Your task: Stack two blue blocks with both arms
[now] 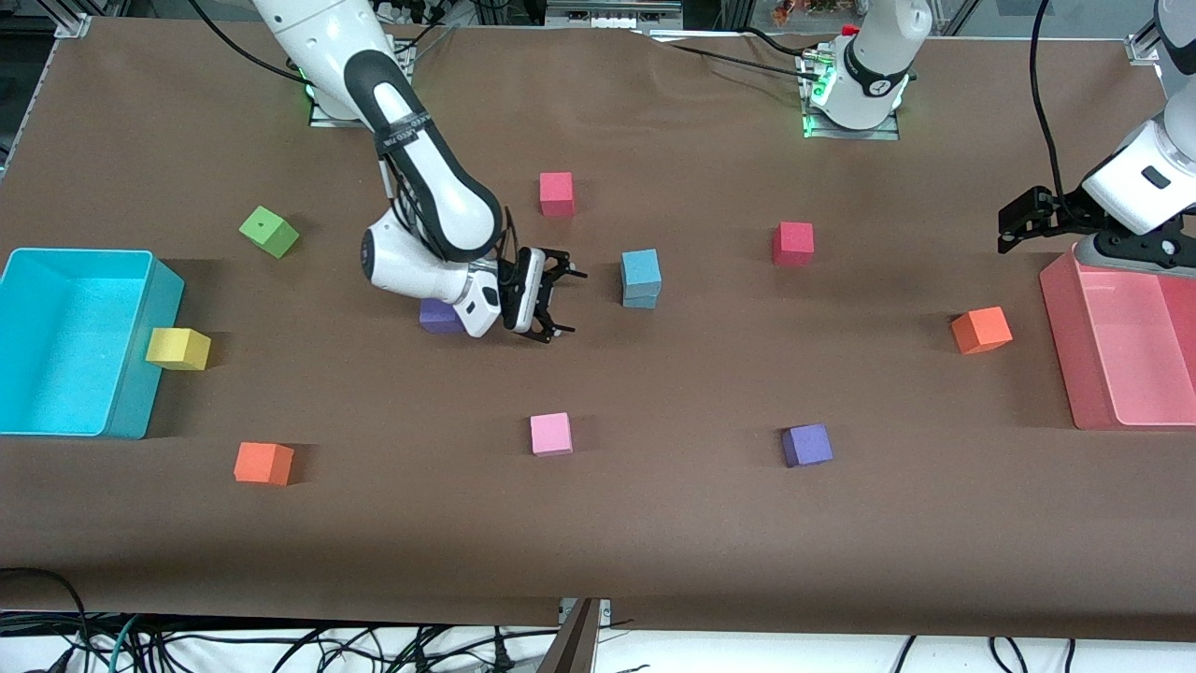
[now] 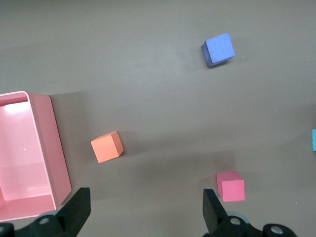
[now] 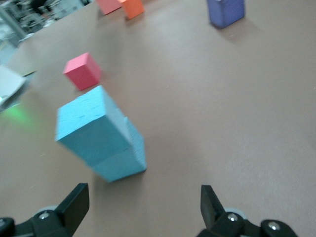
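Brown paper covered the whole table. Low in the front frame lay an orange cube, a pink cube and a purple cube. Higher, near frame centre, the two blue blocks stood already stacked, the upper one twisted slightly off square on the lower. They were matte sky-blue foam, equal in size, with soft edges. The right gripper hung just beside the stack on the right arm's side, jaws wide apart and holding nothing. The left gripper waited over the pink bin at the frame's right edge, jaws likewise apart and empty.

Judging from this, the risk was a toppled stack: the light foam would tip easily if the right gripper's fingers swung toward it while pulling away, and the skewed top block left less margin.
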